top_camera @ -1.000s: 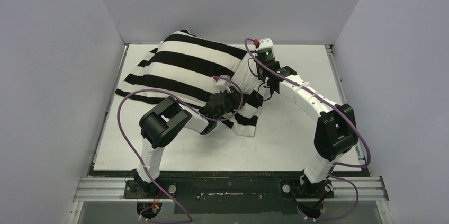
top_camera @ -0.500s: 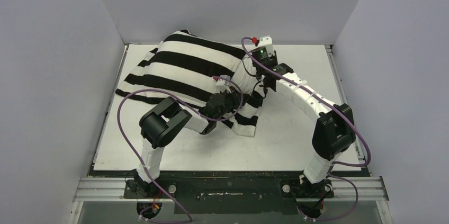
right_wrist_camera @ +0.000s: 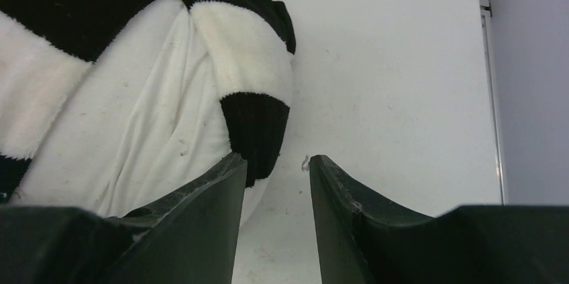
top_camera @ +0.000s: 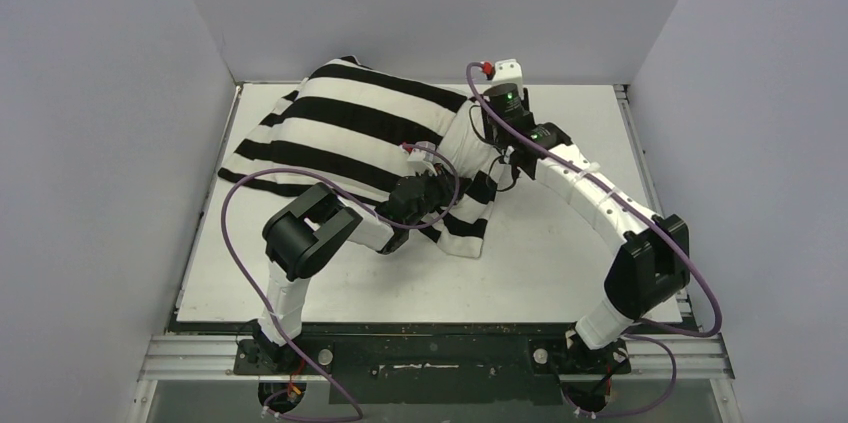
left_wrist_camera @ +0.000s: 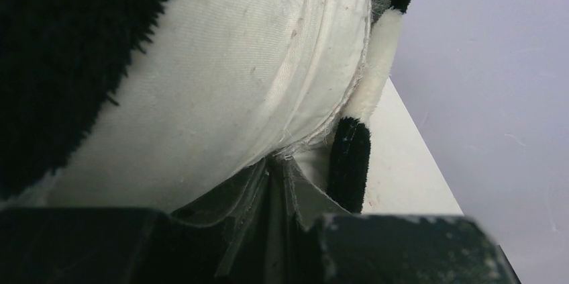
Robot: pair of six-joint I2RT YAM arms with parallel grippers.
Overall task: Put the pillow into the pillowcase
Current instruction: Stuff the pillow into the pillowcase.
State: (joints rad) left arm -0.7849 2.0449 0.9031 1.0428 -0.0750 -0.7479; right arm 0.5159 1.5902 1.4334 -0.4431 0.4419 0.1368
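at the open end of the pillowcase, mid table: the pillow sits mostly sheathed, long axis running far-left to centre, bare cream end pointing right. right gripper parted, holding nothing; the bare end lies just beside it, on its left. left gripper clenched on what looks like the pillow's seam. judgement: remaining tuck goes far-left along that axis; right gripper is better placed.

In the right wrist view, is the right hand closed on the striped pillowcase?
No, the hand is open; the edge of the striped cloth and table show between its fingers.
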